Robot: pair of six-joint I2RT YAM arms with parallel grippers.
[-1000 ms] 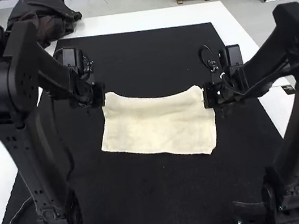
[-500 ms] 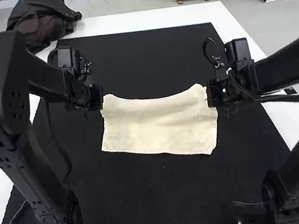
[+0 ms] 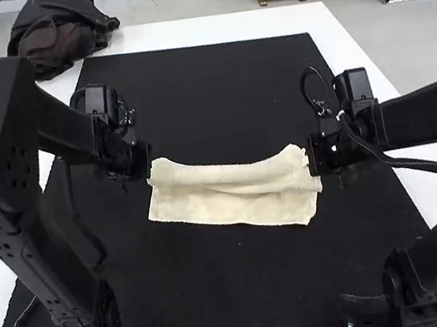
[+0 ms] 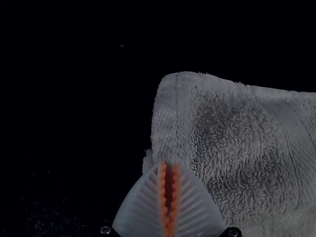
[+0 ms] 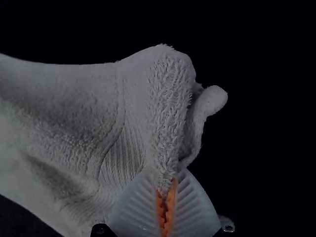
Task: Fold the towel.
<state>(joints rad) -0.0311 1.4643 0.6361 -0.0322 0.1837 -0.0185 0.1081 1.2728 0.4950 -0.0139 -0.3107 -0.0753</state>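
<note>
Across the middle and lower part of the high view spread a black mat (image 3: 240, 294), with the left arm (image 3: 41, 281) down the frame's left side and the right arm (image 3: 433, 119) down its right. The towel (image 3: 228, 173) lay at the centre of that frame, its far part gathered into a raised, rounded band that bowed over the near part, while a thin strip (image 3: 227, 212) below it lay flat on the mat. The left gripper (image 3: 147, 160) pinched the towel by its end at centre left, fingers pressed together on the edge; the right gripper (image 3: 312, 156) had the other end nipped likewise, right of centre.

The fold looked partly made: the far edge was up and over, but short of the near edge. Bringing the two edges level, pressing the layers down and letting go seemed still to be done. Whether any fold lay underneath could not be told.

The high view gave the whole outline and that uncovered strip; the left wrist view brought out the looped pile and a stitched hem (image 4: 183, 113). The right wrist view added a ribbed band (image 5: 129, 153), cloth caught between orange pads (image 5: 171, 202) and, smallest, a curled tab (image 5: 215, 100)
</note>
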